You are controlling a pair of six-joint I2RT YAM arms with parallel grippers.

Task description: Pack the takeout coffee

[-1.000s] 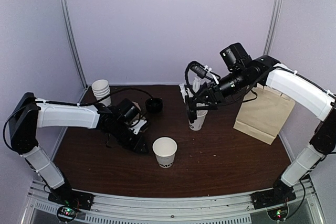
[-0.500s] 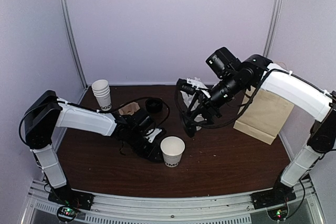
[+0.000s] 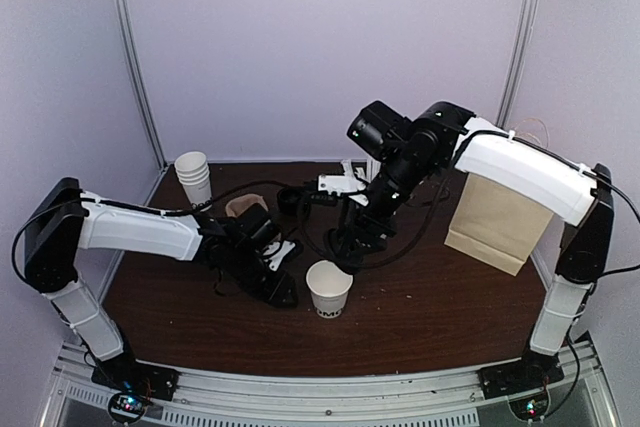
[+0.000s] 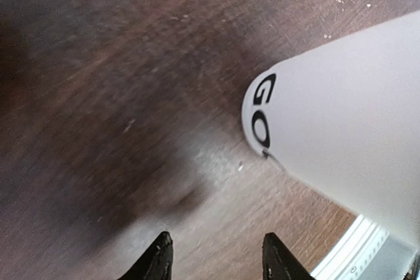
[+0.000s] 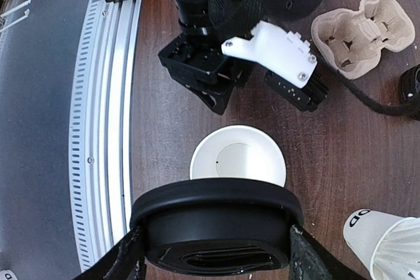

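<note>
Right gripper (image 5: pixel 216 254) swung over lidless, black-lettered white cup (image 5: pixel 226 152), clasping black dome lid (image 5: pixel 216 218), left gripper (image 4: pixel 218 258) spread, empty

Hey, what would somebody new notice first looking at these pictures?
First, the right hand gripping a black dome lid, poised over an open white cup at the table's front middle. Next, the left hand, open and low beside that cup without touching it, and a brown paper bag at the right side.
</note>
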